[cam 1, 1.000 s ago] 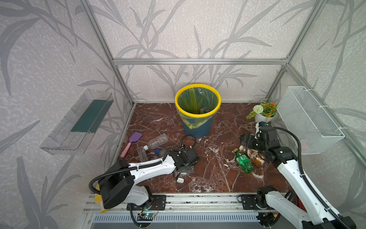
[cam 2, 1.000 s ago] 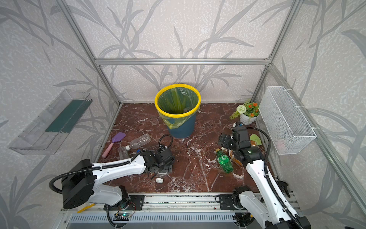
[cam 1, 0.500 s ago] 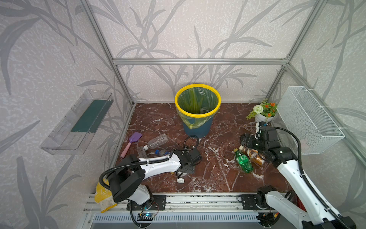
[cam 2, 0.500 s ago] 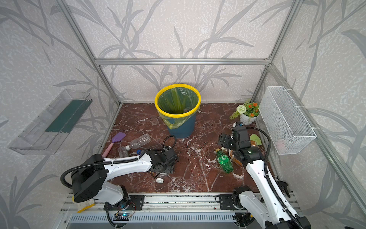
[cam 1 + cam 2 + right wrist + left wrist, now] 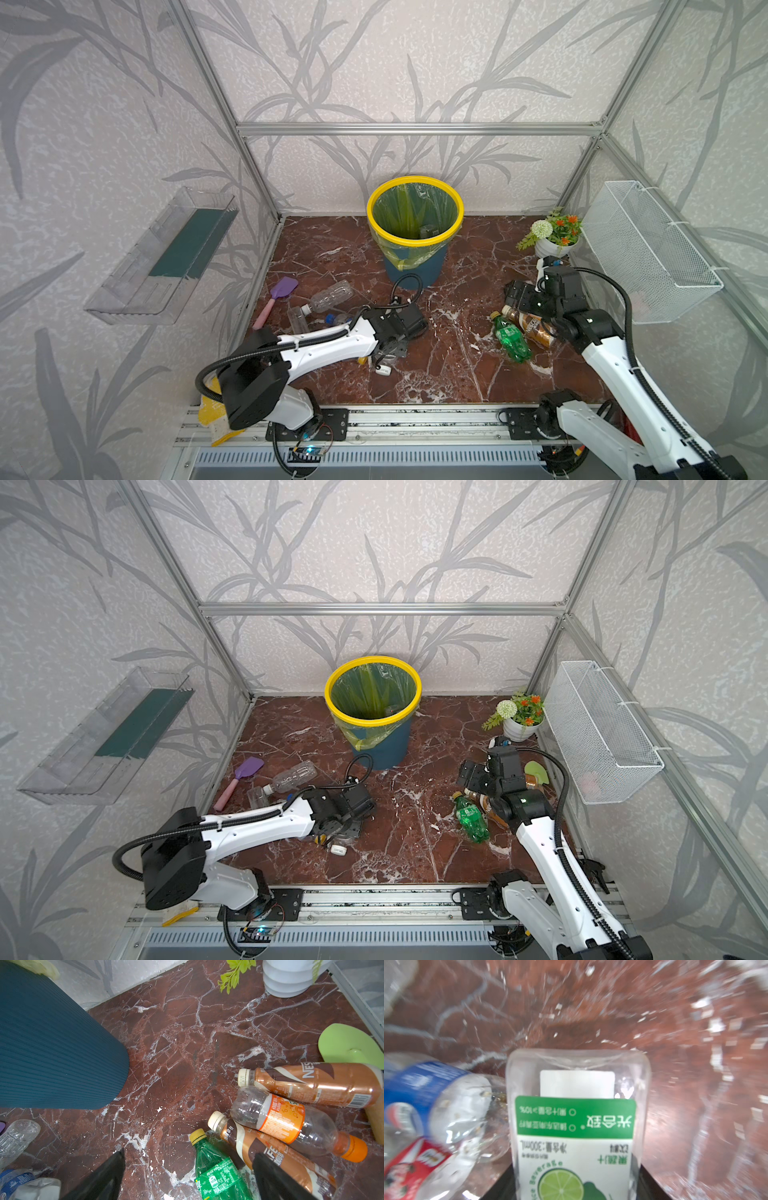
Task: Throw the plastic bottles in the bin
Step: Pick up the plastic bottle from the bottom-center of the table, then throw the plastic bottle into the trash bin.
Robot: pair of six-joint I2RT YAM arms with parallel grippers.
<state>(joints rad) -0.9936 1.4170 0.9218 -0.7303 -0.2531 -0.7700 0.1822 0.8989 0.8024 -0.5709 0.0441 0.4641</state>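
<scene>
Left tool (image 5: 576, 1165) clamped on clear square bottle (image 5: 575, 1118), green lime label, right tool (image 5: 189, 1153) jaws apart near green bottle (image 5: 218, 1176)

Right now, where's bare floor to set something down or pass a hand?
Free: centre floor between bin and green bottle; back strip between bin and flower pot. Crowded: clear bottles by purple spatula, brown bottles beside green one.

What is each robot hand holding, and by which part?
The left hand seems to grip the lime-label bottle by its labelled body; the right hand is open, empty.
</scene>
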